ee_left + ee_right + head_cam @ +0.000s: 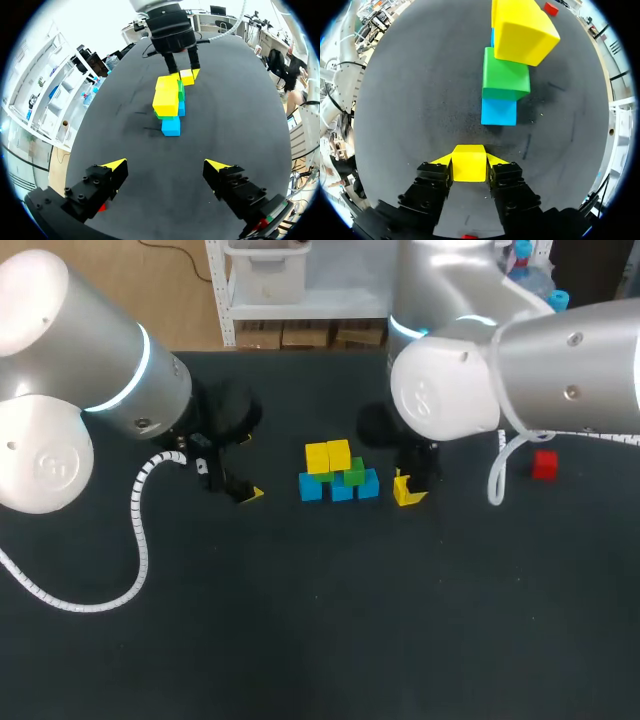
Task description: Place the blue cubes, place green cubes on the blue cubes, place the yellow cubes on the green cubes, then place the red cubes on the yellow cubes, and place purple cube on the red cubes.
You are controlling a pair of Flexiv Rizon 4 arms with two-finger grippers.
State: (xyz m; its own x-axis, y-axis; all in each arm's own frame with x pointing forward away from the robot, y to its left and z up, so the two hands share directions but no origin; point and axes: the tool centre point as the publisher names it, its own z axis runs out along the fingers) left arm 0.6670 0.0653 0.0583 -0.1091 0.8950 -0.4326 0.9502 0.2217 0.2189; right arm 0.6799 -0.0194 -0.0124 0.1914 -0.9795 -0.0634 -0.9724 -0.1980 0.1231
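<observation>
Left claw [166, 166]: it is hanging spread wide and gripping nothing, low over the desk [320, 640] at left of centre in the head view. It is sitting well apart from the stack, probably to leave the other arm room.
Right claw [469, 160]: it is pinching a yellow cube [468, 169] from two sides. In the head view it is sitting just right of the stack and low over the desk. I cannot tell whether the cube is touching the surface.
Stack [340, 476]: it is standing at the centre of the head view, and in the right wrist view it is lying straight ahead of the claw. Blue cubes [342, 489] are forming the bottom row and green cubes [353, 473] are sitting on them. Two more yellow cubes [328, 456] are resting on top toward the left end.
Step in hand: the yellow layer is looking unfinished. The pinched cube is most likely heading for the green top showing at the stack's right end.
Risk: the claw is working close beside the blocks, so a sideways nudge could be shifting the whole pile.
Red cube [544, 464]: it is lying alone at the right of the head view, beyond the right arm and well apart from the stack. It is presumably waiting for its own layer.
Purple cube: it is not showing in any view.
</observation>
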